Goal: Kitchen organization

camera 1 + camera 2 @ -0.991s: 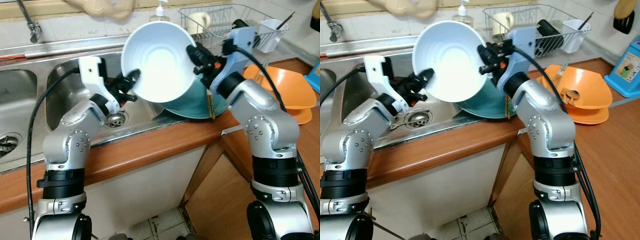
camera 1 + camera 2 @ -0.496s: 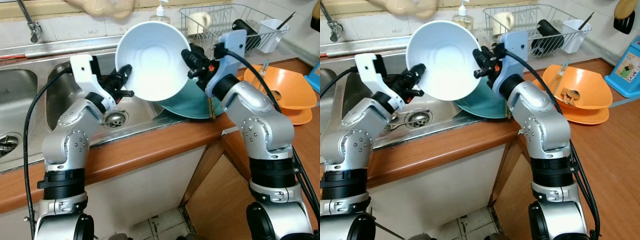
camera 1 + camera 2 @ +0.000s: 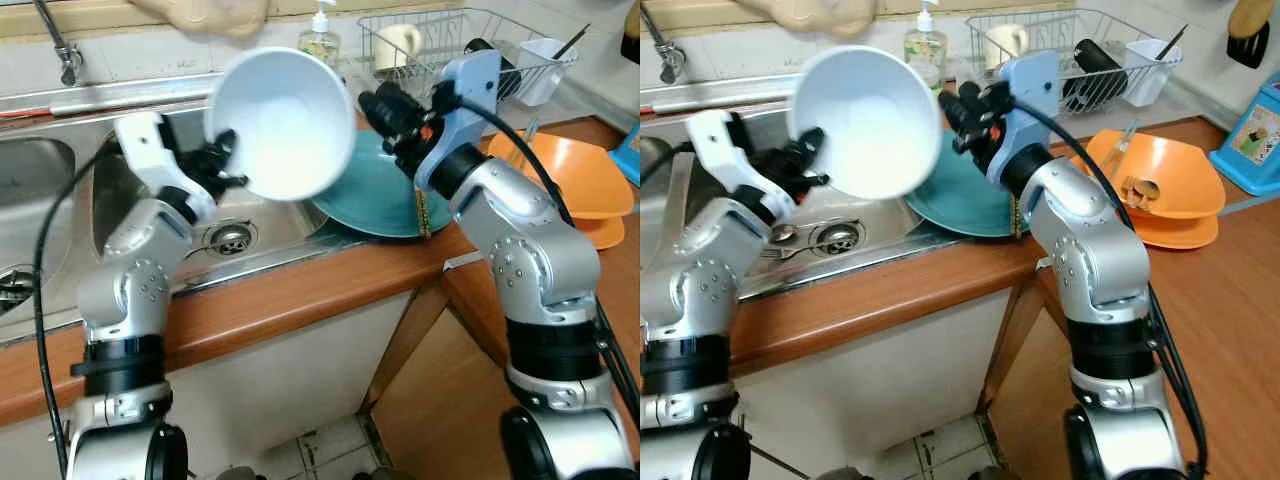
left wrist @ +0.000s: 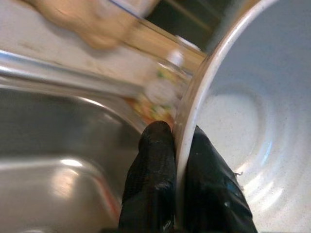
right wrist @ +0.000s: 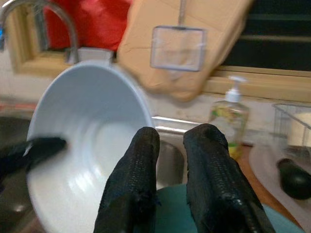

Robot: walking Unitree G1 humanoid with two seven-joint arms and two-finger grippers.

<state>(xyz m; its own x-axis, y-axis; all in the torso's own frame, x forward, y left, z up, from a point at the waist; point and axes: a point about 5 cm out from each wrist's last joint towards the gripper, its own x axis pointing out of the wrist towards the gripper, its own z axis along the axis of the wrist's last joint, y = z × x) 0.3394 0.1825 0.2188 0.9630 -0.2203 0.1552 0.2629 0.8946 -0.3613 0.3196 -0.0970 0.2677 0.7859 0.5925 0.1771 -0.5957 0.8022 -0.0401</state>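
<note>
Kitchen counter [image 3: 330, 285] of brown wood is running beside a steel sink [image 3: 120, 190], and above the sink a white bowl [image 3: 283, 122] is being held in the air. It is being kept tipped on edge, its open mouth facing up and toward the robot, its base pointing away toward the back wall. It is being held at its lower rim by the left gripper [image 3: 222, 166]; in the left wrist view the two black fingers [image 4: 154, 179] are pinched tight on the rim, one outside the wall and one inside. The left arm is bent sharply at the elbow, the forearm rising from the counter edge over the sink.

The right gripper [image 3: 385, 108] is being held just beside the bowl's far rim, apart from it, with nothing between its fingers [image 5: 131, 184], which are standing slightly parted. The right arm is folded at the elbow, the forearm angled up and in toward the bowl.

Below and behind the bowl a teal plate [image 3: 385, 190] is lying at the sink's edge. A soap bottle [image 3: 924, 50] is standing at the wall behind. Further right, a wire rack [image 3: 450, 50] with a white cup [image 3: 545, 65] is being kept at the wall, and orange bowls [image 3: 570, 185] are stacked on the counter. A drain [image 3: 232, 238] is visible in the sink.
</note>
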